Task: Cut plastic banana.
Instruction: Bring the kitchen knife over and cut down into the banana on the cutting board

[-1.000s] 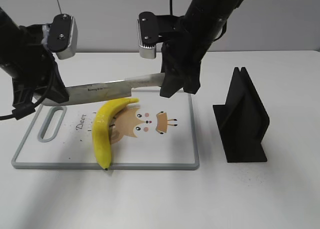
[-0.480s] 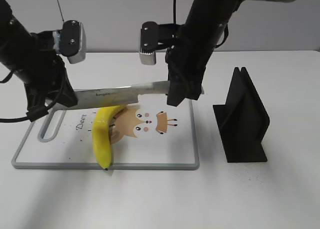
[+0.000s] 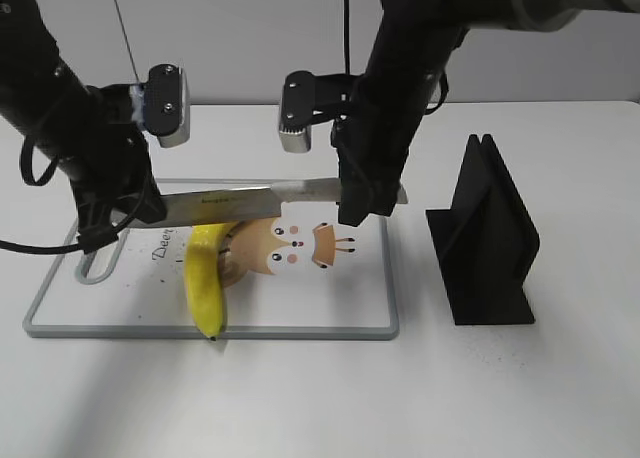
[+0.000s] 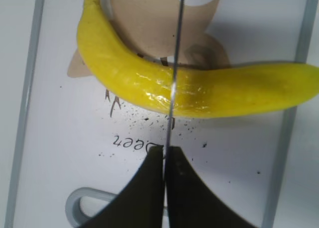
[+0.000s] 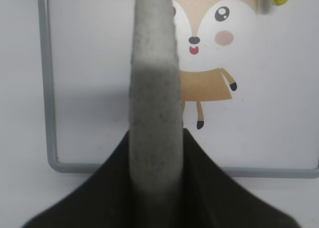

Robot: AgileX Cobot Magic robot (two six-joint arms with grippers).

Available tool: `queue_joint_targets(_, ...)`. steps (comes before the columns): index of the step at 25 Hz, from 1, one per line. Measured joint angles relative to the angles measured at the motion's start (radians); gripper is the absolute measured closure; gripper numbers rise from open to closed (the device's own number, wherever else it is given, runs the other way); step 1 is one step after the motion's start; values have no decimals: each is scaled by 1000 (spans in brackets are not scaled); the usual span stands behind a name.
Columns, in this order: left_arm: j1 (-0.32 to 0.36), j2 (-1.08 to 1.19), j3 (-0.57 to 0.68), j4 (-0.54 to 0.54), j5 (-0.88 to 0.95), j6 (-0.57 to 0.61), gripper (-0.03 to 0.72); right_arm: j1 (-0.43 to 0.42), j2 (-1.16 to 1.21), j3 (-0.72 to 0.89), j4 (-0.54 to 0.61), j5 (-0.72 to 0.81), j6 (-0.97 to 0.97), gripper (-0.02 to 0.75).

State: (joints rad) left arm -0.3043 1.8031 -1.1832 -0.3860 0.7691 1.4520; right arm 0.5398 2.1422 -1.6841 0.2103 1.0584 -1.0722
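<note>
- while both arms hold a knife [image 3: 250, 200] level over the cutting board [image 3: 330, 308], the banana [image 3: 205, 273] lies on the board's left half, curving from under the blade toward the near edge, its dark tip just over the rim.
- left hand [image 4: 164, 156] is closed on the blade's tip end, fingers [image 4: 149, 188] pinched together with the thin edge of the blade between them.
- seen from the left wrist, the blade edge runs straight across the middle of the banana; whether it touches the skin i cannot tell.
- right hand [image 5: 154, 153] is clamped around the knife's speckled grey handle [image 5: 152, 88], which fills the gap between its fingers.
- a cartoon deer [image 5: 204, 54] is printed on the board.
- a black knife stand [image 3: 485, 238] sits on the white bench [image 3: 500, 398] to the right of the board, apart from it.
</note>
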Motion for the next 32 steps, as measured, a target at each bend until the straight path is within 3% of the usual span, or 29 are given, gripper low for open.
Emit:
queue_joint_targets(20,0,179,-4,-26,-48,-24,705,-2,119,-8,-1,-17,-2,540)
queue_joint_targets(32,-3,168,5,-18,-54,-24,706,-3,122,-10,1,-8,-2,538)
